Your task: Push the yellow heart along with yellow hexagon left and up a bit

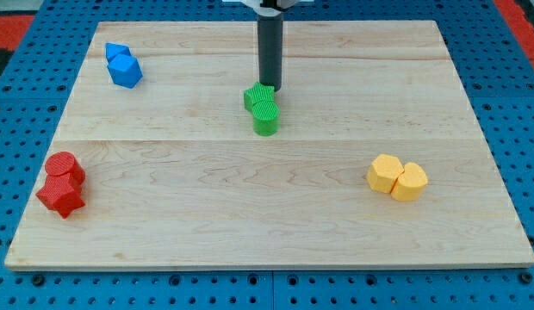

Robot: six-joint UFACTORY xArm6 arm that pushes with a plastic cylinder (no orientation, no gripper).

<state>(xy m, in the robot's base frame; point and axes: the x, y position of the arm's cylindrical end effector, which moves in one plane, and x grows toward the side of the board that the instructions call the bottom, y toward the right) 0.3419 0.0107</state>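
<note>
pale wooden board (pixel 276 215), planks with fine grain and visible seams, sits on a blue perforated base (pixel 17 284).

my tip (pixel 270 89): smooth dark cylindrical rod, standing upright, no jaws to open or close. its end sits at the top edge of the green pair, touching or just shy of it; cannot tell which from this angle.

green blocks: two ribbed-looking pieces pressed together near the board's middle, one (pixel 257 96) toward the view's top, one rounder (pixel 266 115) below it.

yellow hexagon (pixel 410 182) and yellow heart (pixel 385 173): matte, faceted, touching side by side at the view's right, lower half of the board, well apart from my tip. which is heart and which hexagon is hard to settle here.

blue blocks (pixel 123 65): two angular pieces touching, view's top left.

red blocks (pixel 62 182): two stacked-looking chunky shapes touching, view's bottom left, near the edge.
</note>
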